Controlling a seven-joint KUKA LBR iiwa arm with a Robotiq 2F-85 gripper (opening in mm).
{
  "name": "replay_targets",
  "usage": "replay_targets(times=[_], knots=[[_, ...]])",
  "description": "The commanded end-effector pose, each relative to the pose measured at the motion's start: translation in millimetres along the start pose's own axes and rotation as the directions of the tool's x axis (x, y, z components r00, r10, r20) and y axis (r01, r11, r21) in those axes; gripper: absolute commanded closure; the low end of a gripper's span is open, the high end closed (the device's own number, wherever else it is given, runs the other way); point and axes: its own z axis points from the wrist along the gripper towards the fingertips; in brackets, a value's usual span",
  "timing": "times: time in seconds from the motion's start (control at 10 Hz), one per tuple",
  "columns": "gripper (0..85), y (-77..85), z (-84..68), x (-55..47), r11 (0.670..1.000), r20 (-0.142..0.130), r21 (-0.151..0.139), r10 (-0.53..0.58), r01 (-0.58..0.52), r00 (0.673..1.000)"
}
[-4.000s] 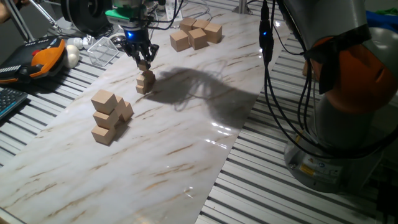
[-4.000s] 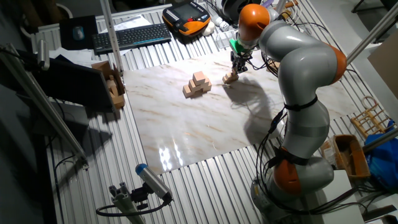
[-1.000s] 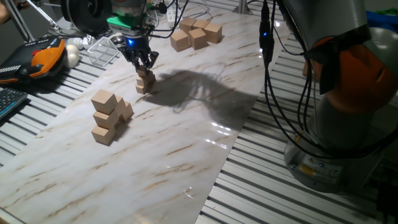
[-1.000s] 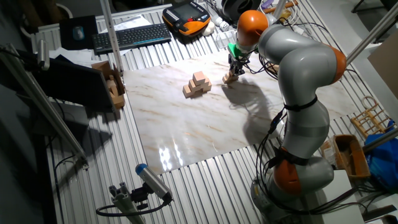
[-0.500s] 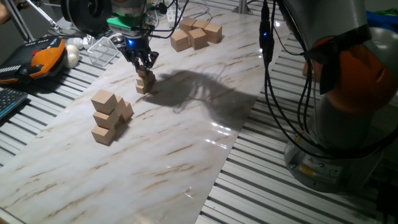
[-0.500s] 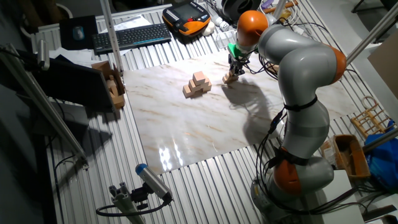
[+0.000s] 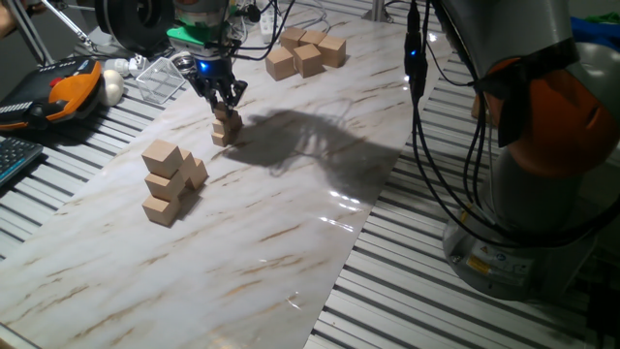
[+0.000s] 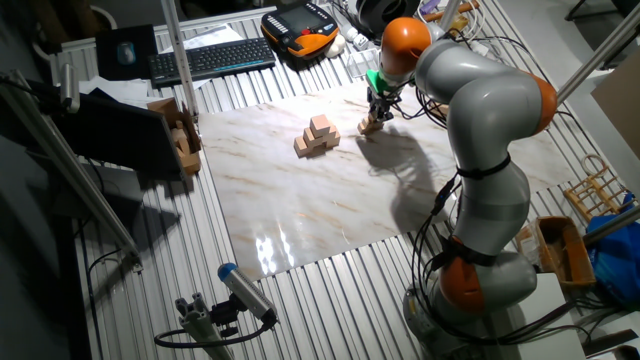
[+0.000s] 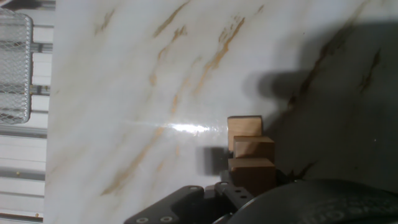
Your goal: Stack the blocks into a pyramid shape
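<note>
- Blocks: tiny light-tan wooden cubes (image 7: 225, 126) stand in a small pile on the marble-patterned counter (image 7: 291, 204); the hand view shows three (image 9: 250, 151), stepped one past another, and whether more lie beneath cannot be told.
- Robot gripper (image 7: 221, 94) sits directly over the pile, its jaws spread either side of the top cube; whether they touch it is hard to make out.
- Four or so medium tan wooden cubes (image 7: 170, 181) form a second heap nearby, partly hiding each other.
- Roughly four large tan wooden cubes (image 7: 305, 50) cluster at the counter's far end.
- Clear wire-mesh tray (image 9: 13, 65) is cut off at the hand view's edge.
</note>
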Motion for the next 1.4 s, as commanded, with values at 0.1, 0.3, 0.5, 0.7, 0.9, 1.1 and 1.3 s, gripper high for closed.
replay_targets(times=[0.1,0.3,0.5,0.7,0.9,1.1,1.3], knots=[[51.0,0.2,0.3,0.1,1.000,-0.001,-0.003,0.000,0.000,1.000],[51.0,0.1,0.3,0.1,1.000,0.001,-0.005,0.000,0.000,1.000],[51.0,0.1,0.3,0.2,1.000,0.003,-0.006,0.000,0.000,1.000],[51.0,0.0,0.5,0.3,1.000,0.003,-0.006,0.001,-0.001,1.000],[34.0,0.1,0.8,0.1,1.000,0.004,-0.004,0.003,-0.003,1.000],[34.0,0.1,1.0,0.1,1.000,0.004,-0.006,0.006,-0.006,1.000],[34.0,0.0,0.7,0.1,1.000,0.007,-0.006,0.006,-0.005,1.000]])
